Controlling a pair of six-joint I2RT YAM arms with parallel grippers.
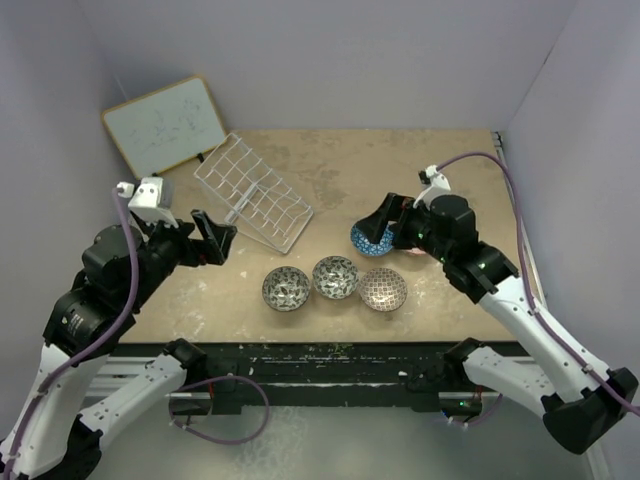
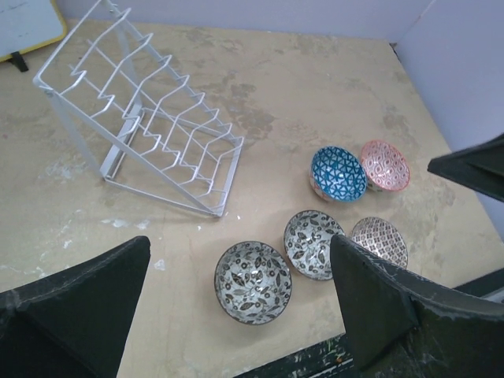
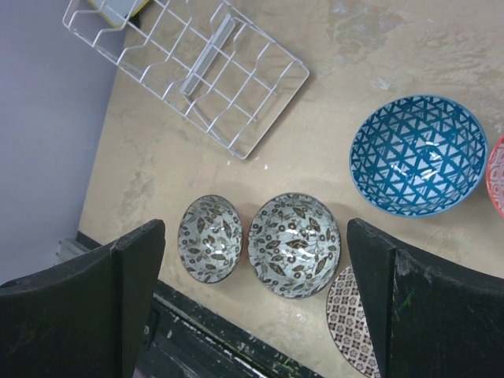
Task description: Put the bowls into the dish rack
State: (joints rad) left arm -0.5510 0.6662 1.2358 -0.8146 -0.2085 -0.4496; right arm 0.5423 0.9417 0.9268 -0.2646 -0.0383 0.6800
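Bowls counted: five, all upright on the table [image 1: 330,160], none in the rack [image 1: 255,195].
- Near row, left to right: left grey bowl [image 2: 253,282], middle grey bowl [image 2: 313,244], brown bowl [image 2: 379,240]. They sit close side by side, and the grey pair looks to be touching.
- Farther back on the right: blue bowl [image 2: 339,173] with the pink bowl [image 2: 384,165] against its right side.

Rack: one, no bowls in it, on the far-left part of the table. Its long axis runs from far left to near right. One whiteboard [image 1: 165,125] leans beyond it in the far-left corner.

Right gripper [image 1: 375,232]: fingers spread wide, nothing between them. From above it hangs over the blue bowl and covers part of it. The pink bowl is mostly hidden in that view.

Left gripper [image 1: 218,242]: fingers also spread wide, nothing held. It sits just off the near-left side of the rack, apart from every bowl.

Key relation: the right arm is much the nearer to the blue and pink pair, and the blue bowl lies almost beneath its fingers. The rack is well apart, to the left and slightly farther back. My judgement is that the coming move is a right-arm drop onto the blue bowl's rim, then a carry leftward.
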